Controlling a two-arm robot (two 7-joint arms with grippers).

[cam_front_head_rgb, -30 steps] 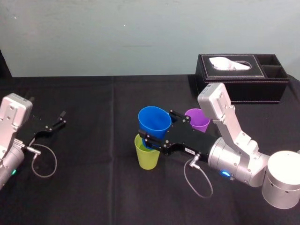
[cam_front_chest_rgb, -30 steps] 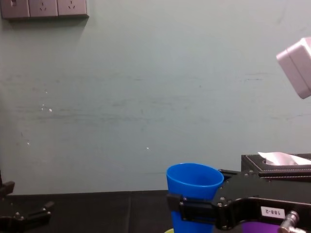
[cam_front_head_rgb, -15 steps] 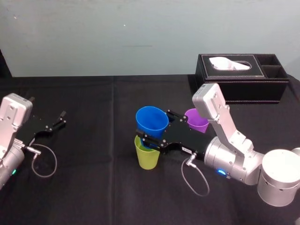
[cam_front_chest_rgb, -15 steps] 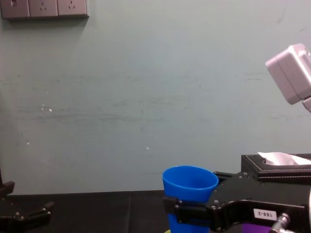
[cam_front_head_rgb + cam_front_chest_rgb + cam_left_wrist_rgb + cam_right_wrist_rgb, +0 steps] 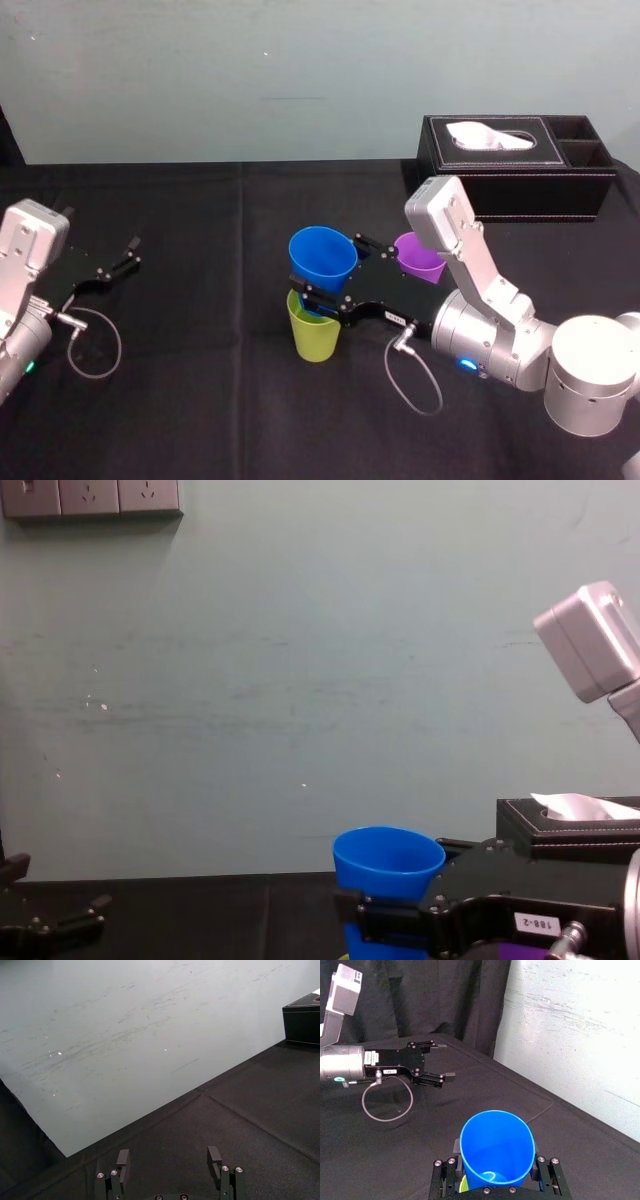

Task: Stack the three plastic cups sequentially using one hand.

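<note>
Blue cup (image 5: 322, 258) is in your right gripper (image 5: 333, 268), jaws closed on its sides with one finger on each side of the cup. In the right wrist view you can see the cup (image 5: 497, 1147) seated between the two fingers, mouth up and open toward the camera.

The cup is tilted, rim leaning slightly toward the robot's right. Its base sits at the mouth of the yellow-green cup (image 5: 314, 335), which stands upright on the black table cloth (image 5: 200, 400) near the middle. The base looks to be just inside the rim; you can't tell how deep from these views.

Purple cup (image 5: 420, 258) stands upright on its own, behind the right arm, between the gripper and the black tissue box (image 5: 517, 165), and apart from the other two cups.

From the chest view you get the blue cup's rim (image 5: 388, 865) above the right gripper body (image 5: 400, 920).

Left gripper (image 5: 125, 255) is parked at the robot's left above the cloth, fingers spread with nothing between them (image 5: 169, 1157), well apart from the cups.
</note>
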